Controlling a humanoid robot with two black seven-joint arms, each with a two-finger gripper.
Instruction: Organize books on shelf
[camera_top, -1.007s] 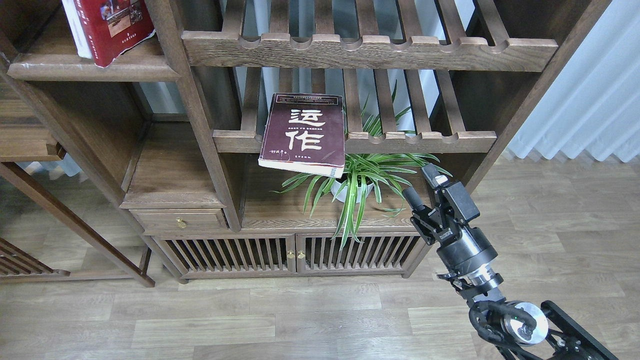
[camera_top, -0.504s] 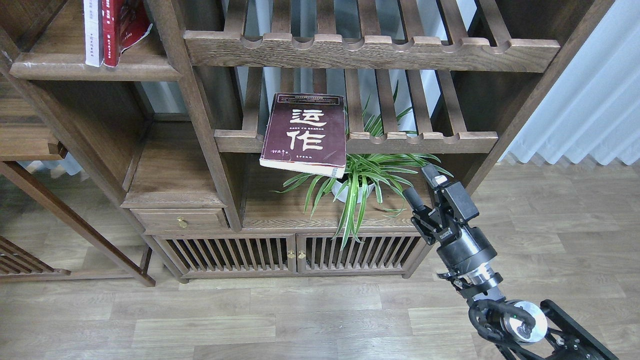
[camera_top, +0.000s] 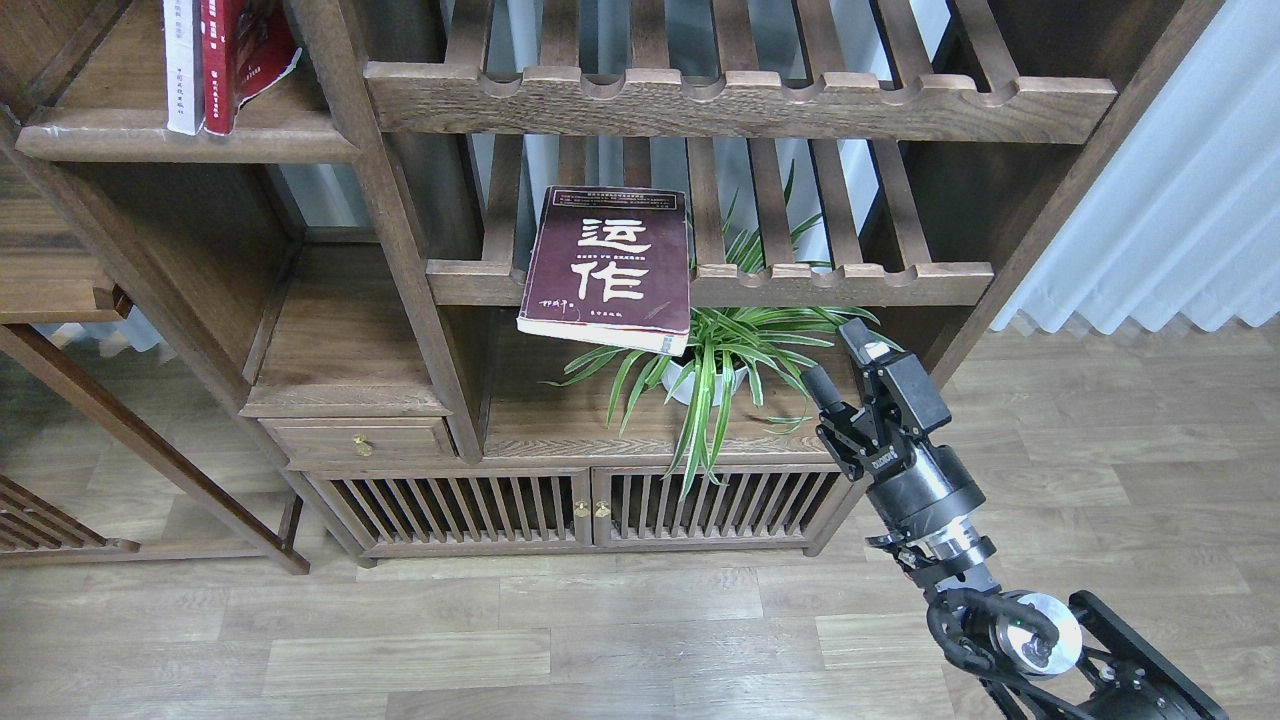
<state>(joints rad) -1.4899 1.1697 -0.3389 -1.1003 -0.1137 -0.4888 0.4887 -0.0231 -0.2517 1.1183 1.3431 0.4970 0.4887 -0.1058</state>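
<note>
Shelf (camera_top: 180, 140): white book (camera_top: 183, 65) and red book (camera_top: 235, 60) upright, far up-left of right end effector (camera_top: 838, 360).
Slatted rack (camera_top: 800, 285): maroon book (camera_top: 610, 265) overhanging, up-left.
End effector: released, empty.

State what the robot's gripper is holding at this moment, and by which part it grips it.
Nothing is held. The right gripper is open and empty beside the potted plant, apart from the maroon book, which lies on the slatted rack. The left gripper is out of view.

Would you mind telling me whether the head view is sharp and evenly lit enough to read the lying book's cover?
Head view: sharp and evenly lit, with no glare; the white characters on the maroon book read clearly. Soft shadow lies under the solid shelf at upper left. The right claw is crisp, not motion-blurred.
</note>
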